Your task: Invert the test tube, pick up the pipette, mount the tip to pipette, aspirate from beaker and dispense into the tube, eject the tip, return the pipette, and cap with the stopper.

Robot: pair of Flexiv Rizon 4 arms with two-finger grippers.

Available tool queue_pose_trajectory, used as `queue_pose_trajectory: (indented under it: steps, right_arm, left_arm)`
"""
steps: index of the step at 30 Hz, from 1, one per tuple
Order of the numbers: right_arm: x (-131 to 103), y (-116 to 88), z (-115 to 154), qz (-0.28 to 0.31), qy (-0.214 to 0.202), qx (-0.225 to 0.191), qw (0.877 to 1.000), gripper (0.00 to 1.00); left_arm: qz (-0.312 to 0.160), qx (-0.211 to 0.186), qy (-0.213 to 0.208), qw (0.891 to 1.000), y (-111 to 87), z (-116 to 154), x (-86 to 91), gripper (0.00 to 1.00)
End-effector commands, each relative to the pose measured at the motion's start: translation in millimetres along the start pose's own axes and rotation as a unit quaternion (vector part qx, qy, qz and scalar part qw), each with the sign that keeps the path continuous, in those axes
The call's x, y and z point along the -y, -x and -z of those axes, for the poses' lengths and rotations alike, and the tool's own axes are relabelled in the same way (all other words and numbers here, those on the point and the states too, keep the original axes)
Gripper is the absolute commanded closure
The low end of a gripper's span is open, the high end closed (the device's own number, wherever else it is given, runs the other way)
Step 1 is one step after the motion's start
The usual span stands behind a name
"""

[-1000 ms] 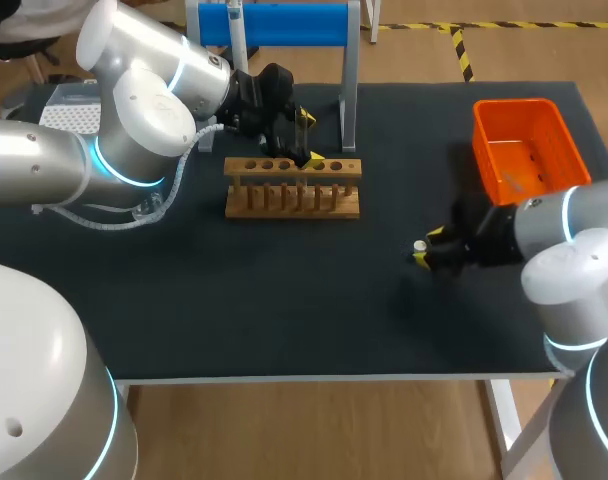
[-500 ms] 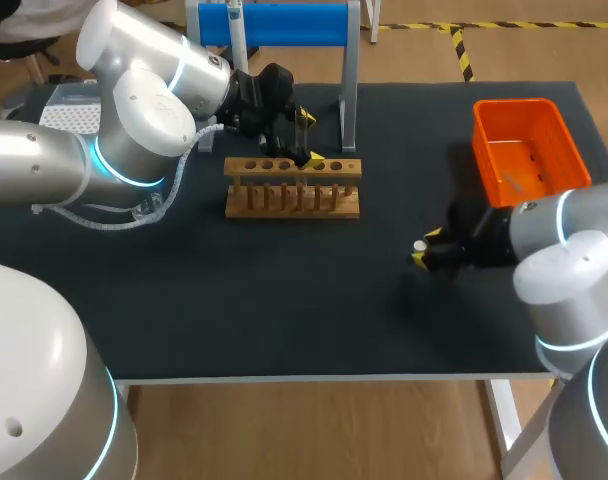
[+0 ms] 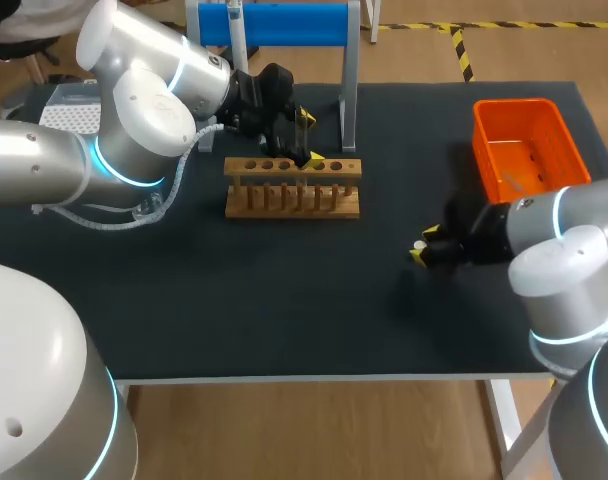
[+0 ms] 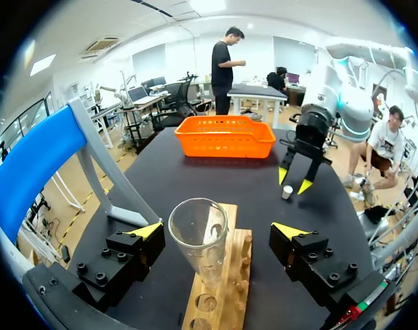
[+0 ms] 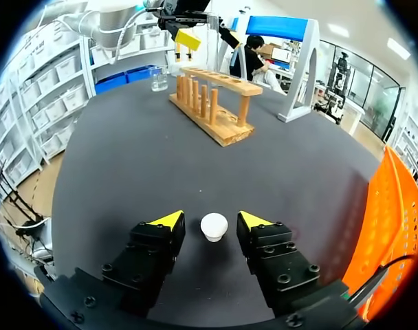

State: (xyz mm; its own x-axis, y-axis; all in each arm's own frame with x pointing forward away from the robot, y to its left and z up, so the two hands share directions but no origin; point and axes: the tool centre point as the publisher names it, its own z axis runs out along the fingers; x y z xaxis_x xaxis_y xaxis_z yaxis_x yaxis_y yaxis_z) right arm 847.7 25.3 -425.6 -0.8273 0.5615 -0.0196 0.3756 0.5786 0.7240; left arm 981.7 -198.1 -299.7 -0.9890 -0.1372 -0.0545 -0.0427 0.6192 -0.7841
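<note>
Tool, left (image 3: 310, 137): released, fingers wide either side of the test tube (image 4: 199, 237), which stands mouth-up in the wooden rack (image 3: 292, 190). Tool, right (image 3: 425, 245): released, my nearer one to the stopper (image 5: 214, 225), which sits upright on the tabletop (image 3: 234, 300) between its fingers, untouched. Orange basket (image 3: 509, 103): contents unclear.

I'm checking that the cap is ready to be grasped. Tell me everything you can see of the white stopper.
The stopper is small, white and matte, like rubber or plastic, with a rounded, wider head over a narrower base. It stands upright, head up, on the dark table, well apart from the wooden rack. It sits between the open, yellow-tipped fingers of the right gripper. A gap shows on each side, so only the table seems to touch it.
</note>
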Motion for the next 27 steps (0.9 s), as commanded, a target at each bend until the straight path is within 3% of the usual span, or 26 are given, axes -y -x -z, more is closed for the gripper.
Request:
queue_pose_trajectory:
  steps: [1,27]
  right_arm:
    - [-0.2,0.2,-1.2,0.001,-0.002,0.001,1.0,0.52]
    - [3.1,0.3,-5.3,0.004,-0.008,-0.003,1.0,0.59]
  left_arm:
    - [0.001,-0.002,0.002,1.0,1.3,-0.1,1.0,0.0]
    - [0.001,-0.002,0.002,1.0,1.3,-0.1,1.0,0.0]
